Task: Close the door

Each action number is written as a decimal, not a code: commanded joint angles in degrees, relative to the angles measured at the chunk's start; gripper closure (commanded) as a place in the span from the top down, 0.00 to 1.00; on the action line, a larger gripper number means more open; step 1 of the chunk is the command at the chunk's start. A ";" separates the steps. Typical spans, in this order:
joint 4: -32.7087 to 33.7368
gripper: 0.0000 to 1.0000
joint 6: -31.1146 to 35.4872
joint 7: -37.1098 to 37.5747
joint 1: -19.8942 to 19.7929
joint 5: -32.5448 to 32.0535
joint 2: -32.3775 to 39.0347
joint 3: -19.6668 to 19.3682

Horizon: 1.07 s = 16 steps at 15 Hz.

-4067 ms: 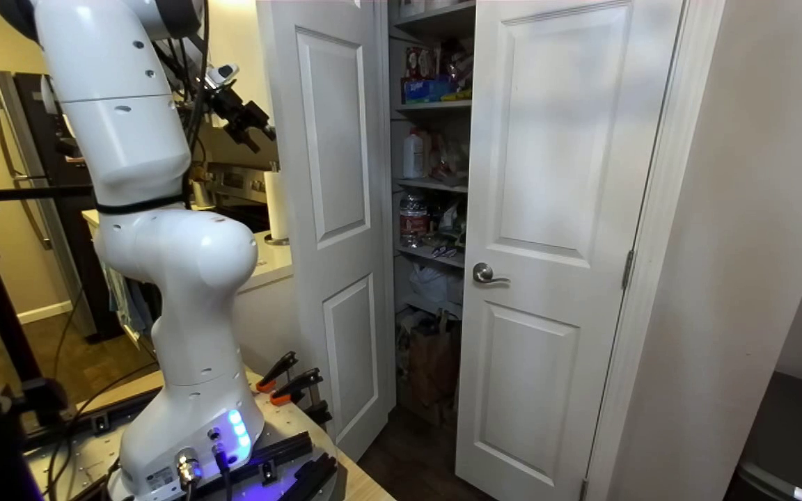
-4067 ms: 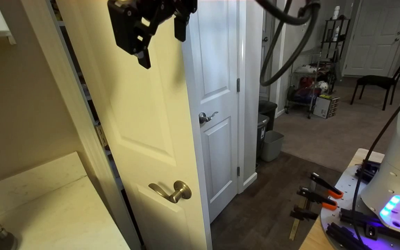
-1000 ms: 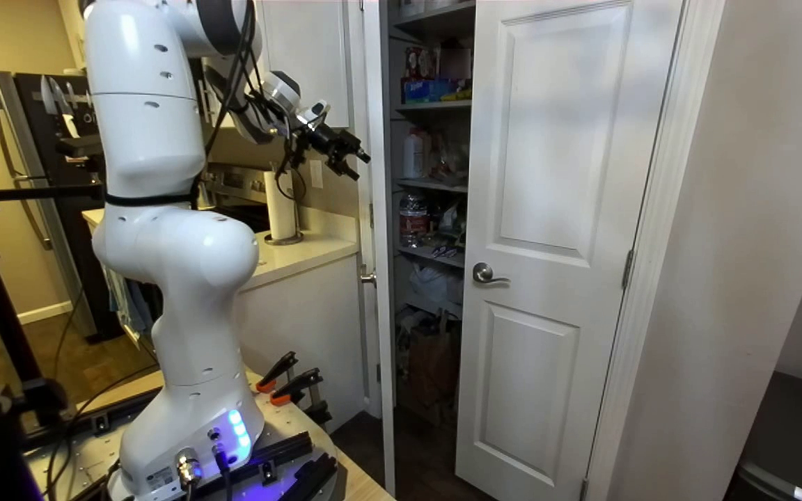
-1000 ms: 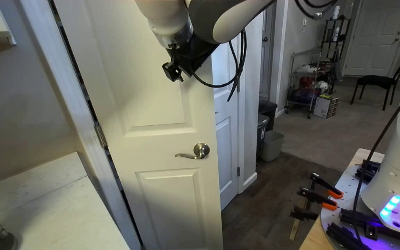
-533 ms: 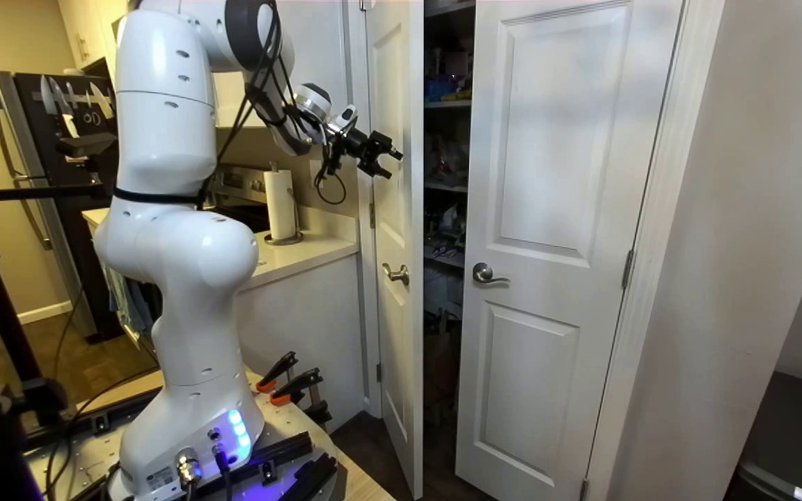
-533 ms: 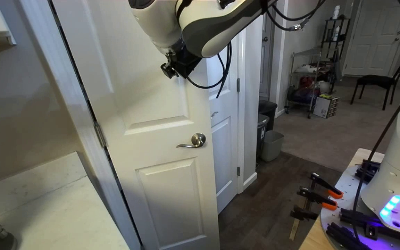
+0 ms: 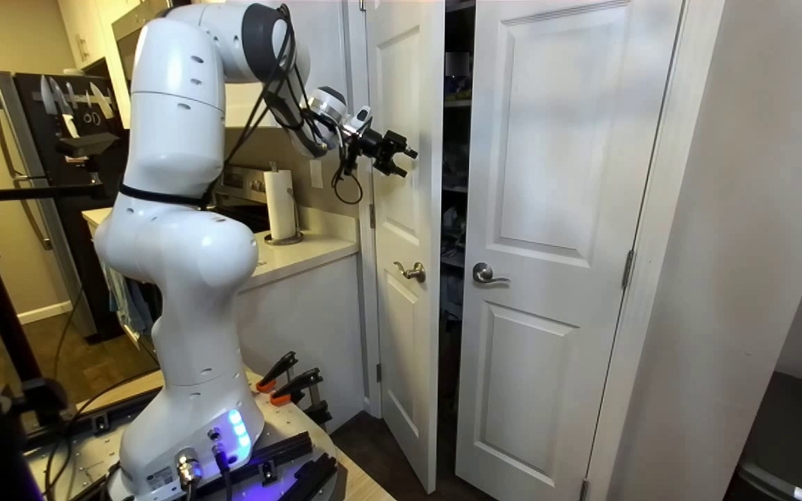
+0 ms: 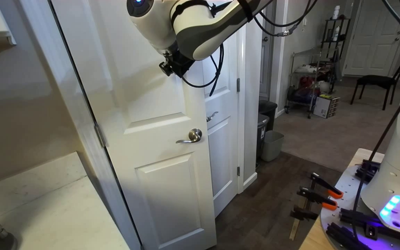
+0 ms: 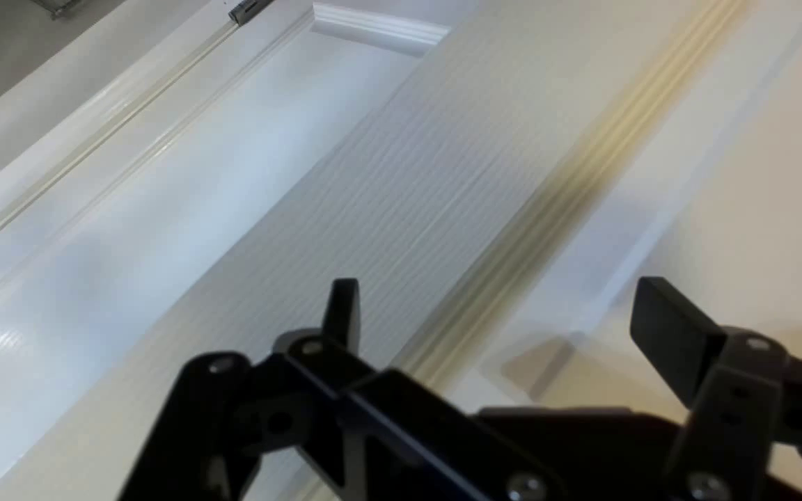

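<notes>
Hand (image 9: 500, 314) and door (image 7: 404, 245) now sit nearer the matching leaf (image 7: 561, 243) than a moment ago. The fingers (image 9: 676, 334) stand spread and empty above the lever (image 7: 411, 272), presumably because pushing needs no grip; contact is unclear. The door hangs ajar on its hinges (image 8: 100, 134), shelves (image 7: 455, 188) showing beyond.

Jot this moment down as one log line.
black two-fingered gripper: open, holding nothing; white panelled door before it: ajar; contact: unclear; silver lever handle: ungripped
</notes>
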 commanded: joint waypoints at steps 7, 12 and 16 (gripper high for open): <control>10.15 1.00 2.88 -5.93 -1.01 -1.47 8.20 -2.70; 16.55 1.00 3.17 -11.20 -0.46 -1.43 13.07 -3.89; 20.49 1.00 2.73 -13.75 0.17 -1.13 15.79 -4.87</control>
